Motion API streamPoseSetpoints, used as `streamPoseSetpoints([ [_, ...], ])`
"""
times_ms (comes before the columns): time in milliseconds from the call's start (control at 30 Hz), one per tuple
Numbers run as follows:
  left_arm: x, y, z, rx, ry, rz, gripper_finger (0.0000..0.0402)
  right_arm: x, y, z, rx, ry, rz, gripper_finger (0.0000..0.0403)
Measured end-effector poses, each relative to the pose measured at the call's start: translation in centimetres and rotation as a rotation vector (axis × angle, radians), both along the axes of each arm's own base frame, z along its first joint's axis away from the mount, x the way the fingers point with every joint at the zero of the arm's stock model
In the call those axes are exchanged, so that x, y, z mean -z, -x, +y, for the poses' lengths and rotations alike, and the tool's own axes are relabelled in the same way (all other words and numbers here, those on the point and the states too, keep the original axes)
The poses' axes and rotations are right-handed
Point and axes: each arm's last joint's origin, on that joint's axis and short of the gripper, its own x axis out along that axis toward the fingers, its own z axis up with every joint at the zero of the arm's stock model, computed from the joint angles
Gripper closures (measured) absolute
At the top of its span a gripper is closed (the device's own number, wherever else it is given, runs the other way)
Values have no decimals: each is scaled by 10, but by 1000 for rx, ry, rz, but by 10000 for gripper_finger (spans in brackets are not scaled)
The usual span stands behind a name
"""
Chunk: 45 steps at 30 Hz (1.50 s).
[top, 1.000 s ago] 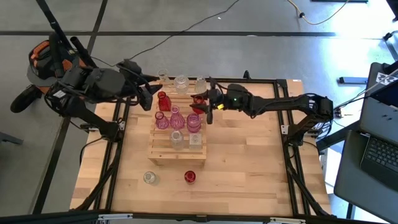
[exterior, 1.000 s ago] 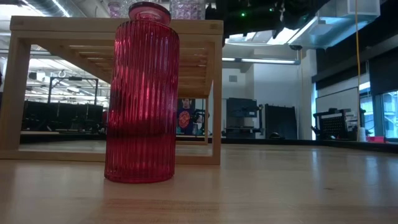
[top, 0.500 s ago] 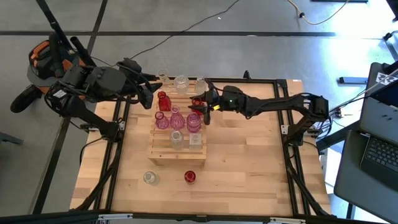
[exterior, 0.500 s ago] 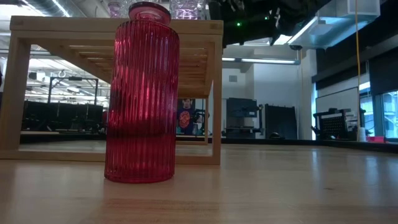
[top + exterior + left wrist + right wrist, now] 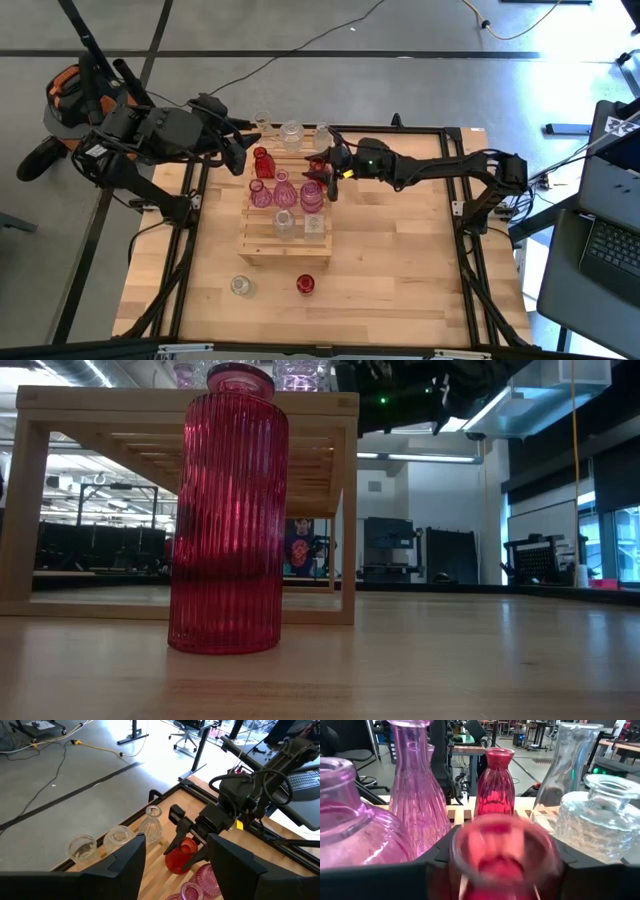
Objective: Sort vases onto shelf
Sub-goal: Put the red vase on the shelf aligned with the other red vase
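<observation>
1. The right gripper (image 5: 322,172) is opening around a small red vase (image 5: 181,856) on the back tiers of the shelf (image 5: 262,250).
2. Glass like this is probably light, stiff, slippery and fragile; I think the body below the neck is the best grip.
3. Pink vases (image 5: 262,193) and clear vases (image 5: 291,134) stand close on both sides of this gripper, so free room is small.
4. The left gripper (image 5: 236,152) waits beside the shelf, its fingers wide apart.
5. Far in front of the right gripper, two vases (image 5: 305,284) stand on the tabletop (image 5: 400,280).
</observation>
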Motion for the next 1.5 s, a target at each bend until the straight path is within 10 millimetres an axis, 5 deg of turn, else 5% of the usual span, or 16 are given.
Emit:
streamPoseSetpoints([
  [333, 0, -1, 0, 0, 0, 1, 198, -6, -1, -1, 7, 26, -37, 184],
  [667, 2, -4, -1, 4, 2, 10, 198, -56, -11, -1, -61, 160, -95, 184],
  [833, 3, -7, -1, 8, 3, 20, 198, -107, 2, 3, -98, 301, -24, 220],
  [1067, 5, -9, -2, 16, 7, 32, 198, -149, 31, 7, -186, 422, 382, 340],
  [1167, 4, -9, -2, 18, 8, 31, 198, -145, 34, 8, -236, 392, 507, 391],
  [1500, 5, -9, -2, 24, 13, 32, 198, -112, 27, 8, -201, 335, 785, 398],
])
